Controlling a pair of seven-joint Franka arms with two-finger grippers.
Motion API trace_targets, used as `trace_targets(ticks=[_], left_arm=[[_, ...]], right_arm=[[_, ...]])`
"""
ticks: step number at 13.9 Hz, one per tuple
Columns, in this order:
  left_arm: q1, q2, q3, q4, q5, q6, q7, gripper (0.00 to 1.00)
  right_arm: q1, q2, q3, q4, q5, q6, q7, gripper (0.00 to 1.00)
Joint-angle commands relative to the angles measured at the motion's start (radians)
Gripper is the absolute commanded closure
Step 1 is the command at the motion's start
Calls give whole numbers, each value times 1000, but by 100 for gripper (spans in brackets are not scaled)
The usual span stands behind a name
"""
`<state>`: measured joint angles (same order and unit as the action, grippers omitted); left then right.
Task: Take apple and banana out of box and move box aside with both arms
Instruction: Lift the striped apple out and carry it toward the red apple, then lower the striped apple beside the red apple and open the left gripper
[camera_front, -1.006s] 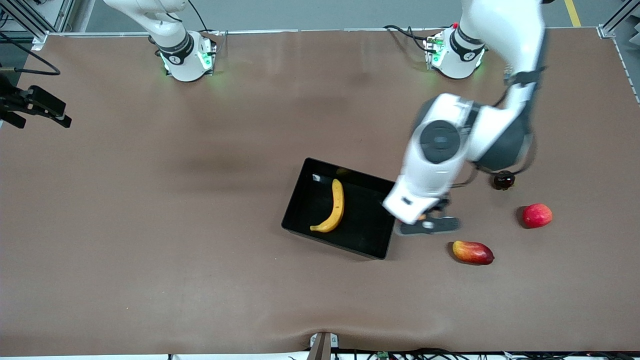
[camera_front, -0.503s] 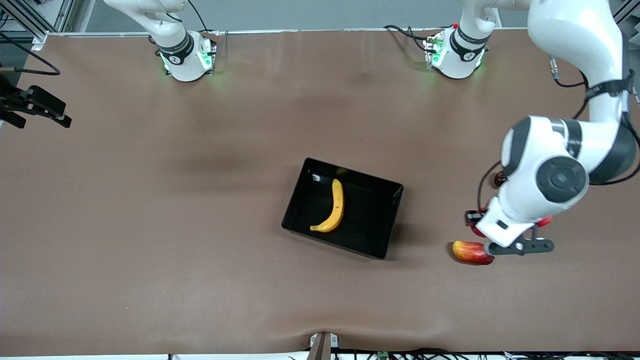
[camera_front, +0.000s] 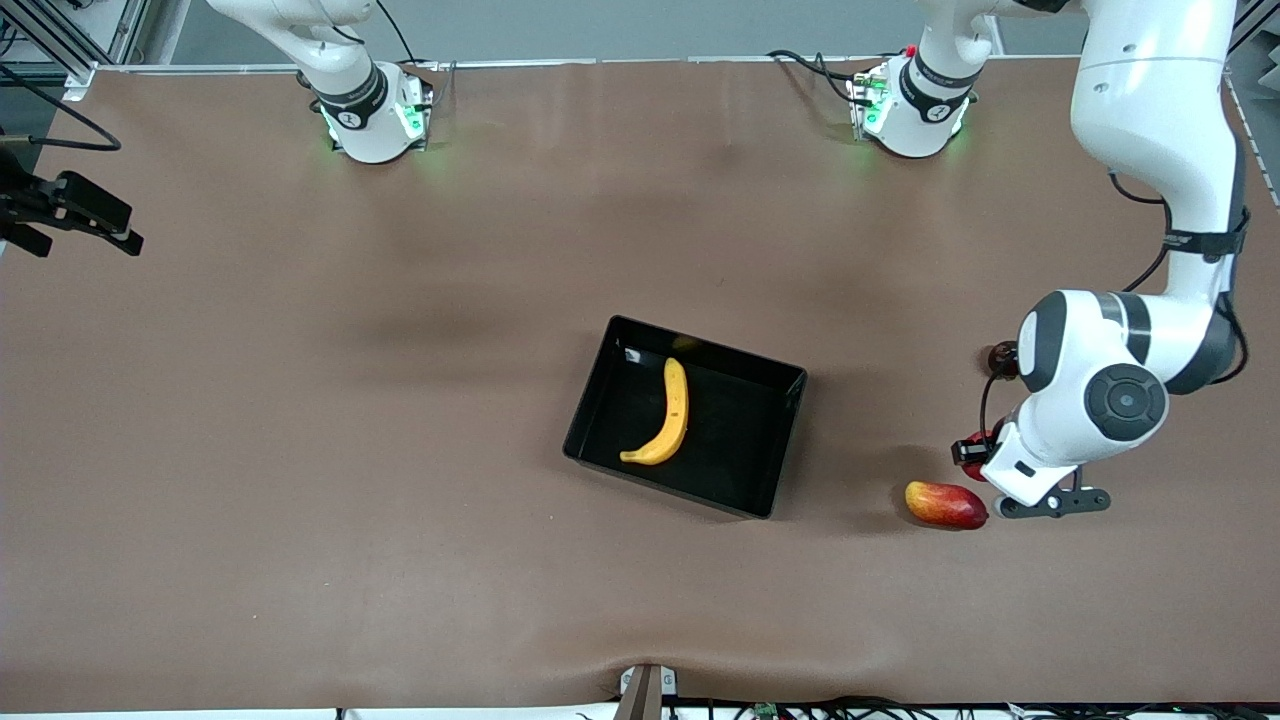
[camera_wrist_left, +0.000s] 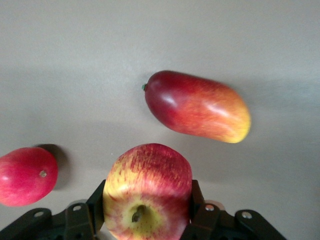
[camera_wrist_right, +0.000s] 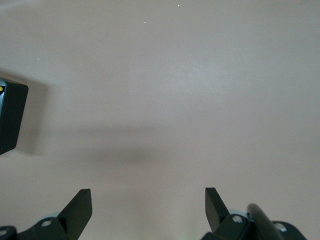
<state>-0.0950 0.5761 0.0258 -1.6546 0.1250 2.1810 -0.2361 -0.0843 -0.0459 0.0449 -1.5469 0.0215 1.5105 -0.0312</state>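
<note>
The yellow banana (camera_front: 668, 413) lies in the black box (camera_front: 770, 400), which sits mid-table. My left gripper (camera_front: 975, 458) is shut on the small red apple (camera_wrist_left: 147, 190), whose yellowish patch faces the wrist camera. It holds the apple above the table, beside the mango (camera_front: 945, 504) and toward the left arm's end. In the left wrist view the black fingers (camera_wrist_left: 98, 200) press both sides of the apple. My right gripper (camera_wrist_right: 147, 192) is open and empty over bare table. A corner of the box (camera_wrist_right: 10, 117) shows at the edge of the right wrist view. The right arm waits.
The red-yellow mango (camera_wrist_left: 197, 106) lies on the table close to the held apple. A plain red fruit (camera_wrist_left: 25, 176) lies beside it, hidden under the left arm in the front view. A small dark round object (camera_front: 1003, 356) sits farther from the front camera.
My left arm swung from the box's edge toward the left arm's end of the table, carrying the apple, and is now beside the mango. The banana and box have not moved.
</note>
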Motion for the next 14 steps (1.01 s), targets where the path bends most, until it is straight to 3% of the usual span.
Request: trace_targets(ticks=[1,6,14], left_arm=[[23,-65,-7,-137,7,78,1,100],[21,-64,-14,-220,5,118,-5,100],[61,-51,-3,-208,7,118,3,100]], right_arm=[[-2,12,0,22,14,-7,-9,0],[-2,12,0,22,15,-7,-9,0],[-2,12,0,22,14,-7,-9,0]])
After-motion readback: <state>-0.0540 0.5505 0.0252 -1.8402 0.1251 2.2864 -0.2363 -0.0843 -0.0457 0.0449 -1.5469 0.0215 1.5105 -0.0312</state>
